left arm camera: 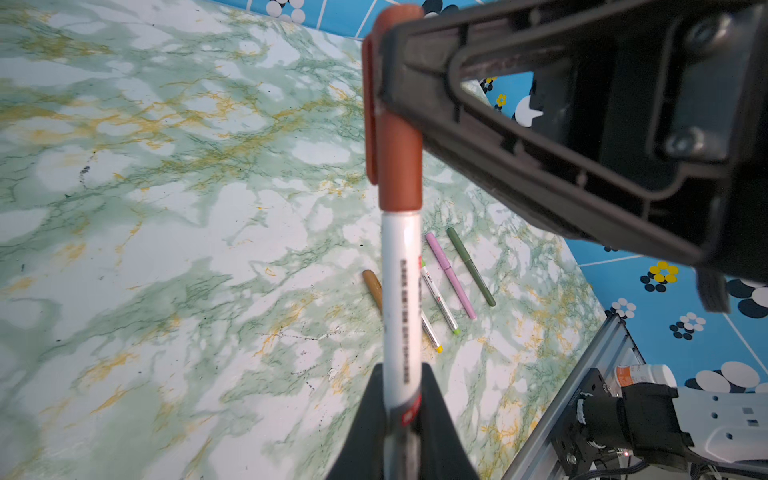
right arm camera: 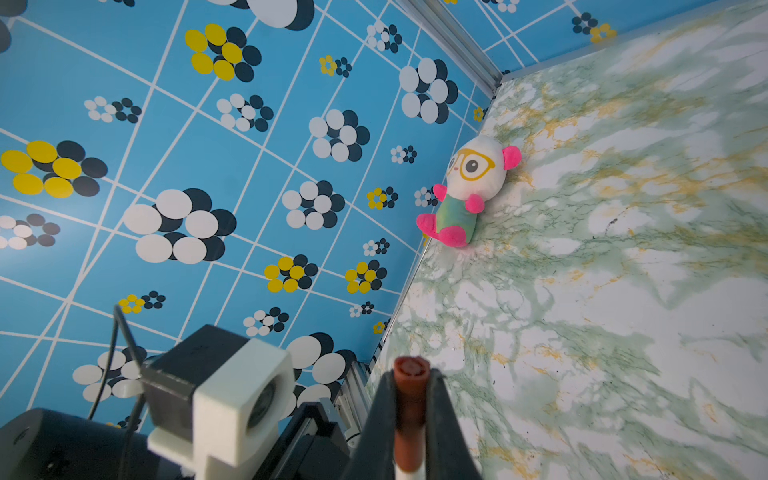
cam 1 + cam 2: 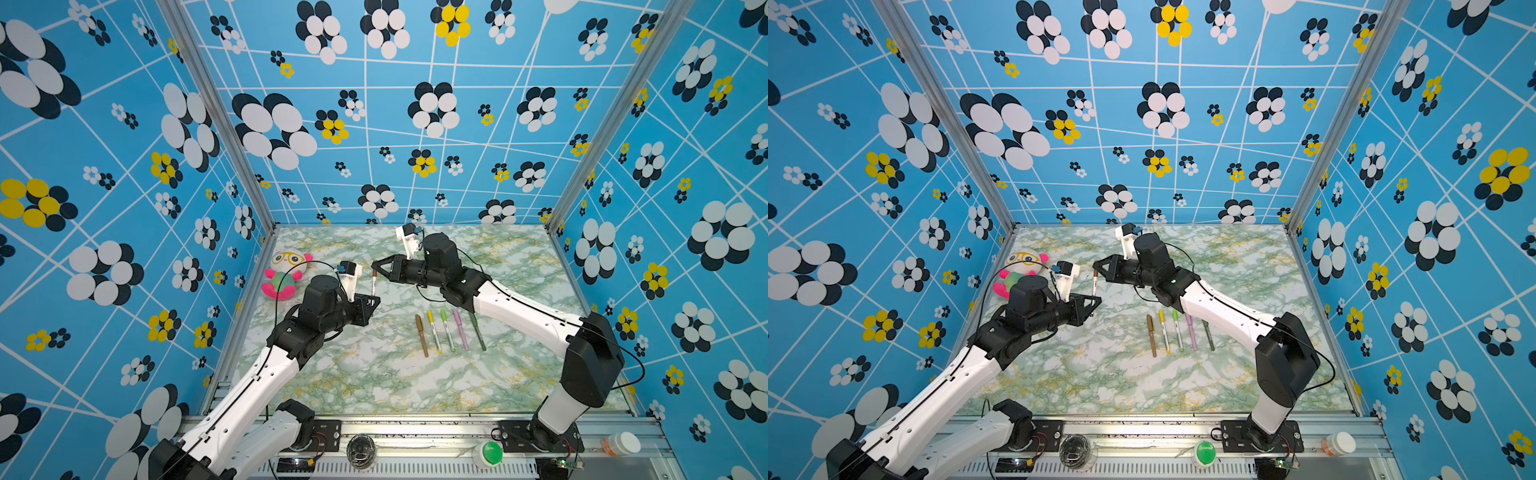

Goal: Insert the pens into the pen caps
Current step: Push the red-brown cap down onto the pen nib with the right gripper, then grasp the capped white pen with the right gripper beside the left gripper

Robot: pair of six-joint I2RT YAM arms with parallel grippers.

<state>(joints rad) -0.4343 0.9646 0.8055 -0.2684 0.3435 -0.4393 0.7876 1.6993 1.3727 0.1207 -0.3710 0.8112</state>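
The marbled green counter (image 3: 374, 382) is carrying everything inside three blue flowered walls. Two arms are reaching over it: the left arm (image 3: 266, 374) is rising from the near left corner and the right arm (image 3: 528, 316) from the near right corner, and their tips are meeting in the air left of the middle. One plush toy (image 3: 286, 274) is lying against the left edge near the far left corner, just behind the left arm's wrist. Three containers are sitting on the metal rail along the near edge: a clear round one (image 3: 360, 451), a green-lidded one (image 3: 489, 454) and a white bottle (image 3: 622, 444). Six pens are showing. Five are lying side by side in a row just right of the middle, each wearing a cap of its own colour: tan (image 3: 422, 334), yellow (image 3: 434, 331), light green (image 3: 447, 330), pink (image 3: 460, 328) and dark green (image 3: 478, 331). The right forearm is passing over the far ends of the last two. The sixth, a white-barrelled pen (image 1: 401, 291), is standing upright above the counter. The left claw (image 3: 374, 300) is pinching its lower barrel tightly, while the right claw (image 3: 375, 267) is clamping the one brown cap (image 2: 410, 399) that is sitting over its upper end. Bare marble is lying open along the near edge and toward the far right corner.
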